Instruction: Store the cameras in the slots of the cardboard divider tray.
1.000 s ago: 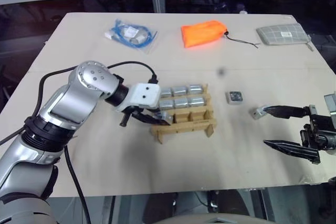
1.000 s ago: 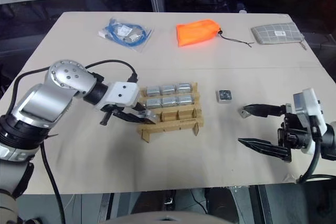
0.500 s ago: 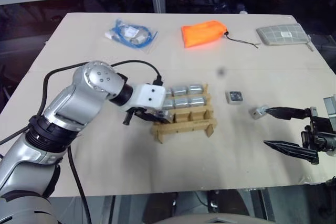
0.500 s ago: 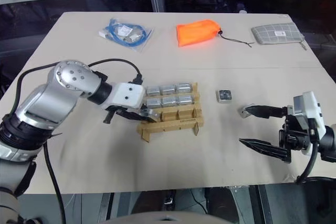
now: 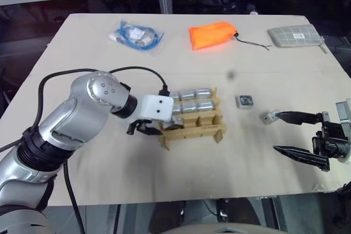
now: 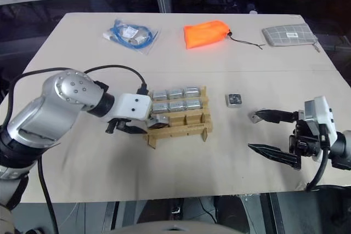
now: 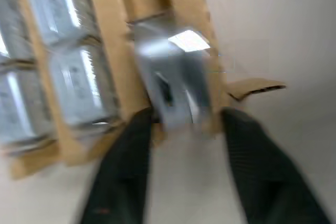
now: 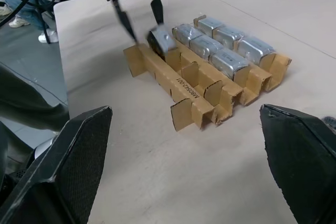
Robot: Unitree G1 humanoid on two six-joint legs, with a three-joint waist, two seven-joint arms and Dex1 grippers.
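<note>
Table (image 5: 164,190): pale board carrying everything; an orange bag (image 5: 211,34), a grey pouch (image 5: 293,35) and a bag of blue cable (image 5: 137,35) lie along the far edge, well apart from the work.
Tray (image 5: 194,131): tan cardboard grid near the table's middle, standing flat. Judged light and easily pushed; the slats look thin and would bend under a sideways shove.
Cameras in tray (image 5: 189,100): six silver blocks fill the two far rows. A seventh (image 8: 160,39) sits tilted in the near row's left slot, not fully down.
Loose cameras: one (image 5: 245,101) right of the tray, dark face up; one (image 5: 268,117) at the tip of the right gripper's far finger.
Handling: blocks look rigid, smooth and metallic, so likely slippery; best pinched across two flat sides, clear of the dark face.
Left gripper (image 7: 184,145): at the tray's left near corner, jaws spread either side of the tilted camera, not pinching it.
Right gripper (image 5: 293,133): near the right edge, jaws wide apart, nothing between them.
</note>
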